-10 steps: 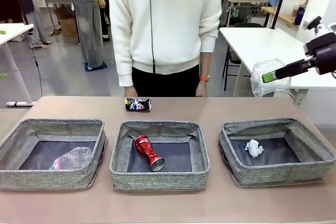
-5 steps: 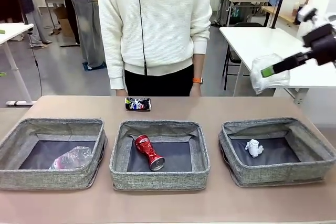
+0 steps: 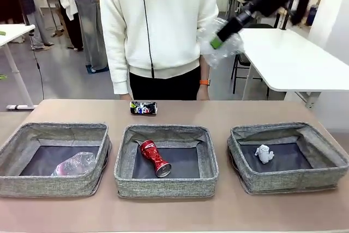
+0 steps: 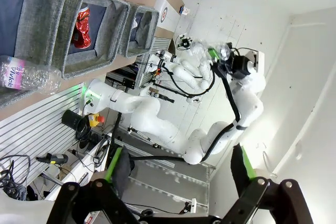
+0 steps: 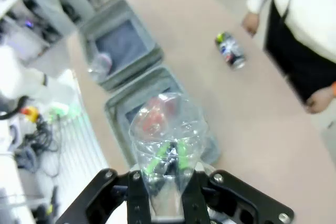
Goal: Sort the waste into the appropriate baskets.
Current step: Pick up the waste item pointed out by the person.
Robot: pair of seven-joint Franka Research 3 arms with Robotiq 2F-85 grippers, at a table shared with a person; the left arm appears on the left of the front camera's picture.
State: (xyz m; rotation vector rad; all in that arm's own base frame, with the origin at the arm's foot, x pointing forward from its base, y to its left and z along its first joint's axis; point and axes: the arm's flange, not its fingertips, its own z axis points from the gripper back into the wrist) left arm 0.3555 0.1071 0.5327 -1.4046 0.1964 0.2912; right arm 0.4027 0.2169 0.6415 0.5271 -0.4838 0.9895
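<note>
My right gripper (image 3: 217, 41) hangs high above the table's far edge, shut on the clear plastic cup (image 3: 227, 37); in the right wrist view the cup (image 5: 168, 127) sits crumpled between the green pads. The dark printed can (image 3: 143, 108) lies on the table behind the middle basket (image 3: 166, 187). A red can (image 3: 154, 158) lies inside that basket. The left basket (image 3: 53, 186) holds the clear bottle (image 3: 75, 163), and the right basket (image 3: 290, 181) holds the white paper wad (image 3: 264, 154). My left gripper (image 4: 177, 167) is open and holds nothing, off beside the table.
A person in a white top (image 3: 161, 20) stands at the far edge, hands hanging behind the table near the dark can. A white table (image 3: 294, 58) stands at the back right. Bare tabletop (image 3: 174, 214) runs in front of the baskets.
My right arm has swung up and to the left with the cup, from beyond the right basket to high over the middle. The person has shifted slightly left.
</note>
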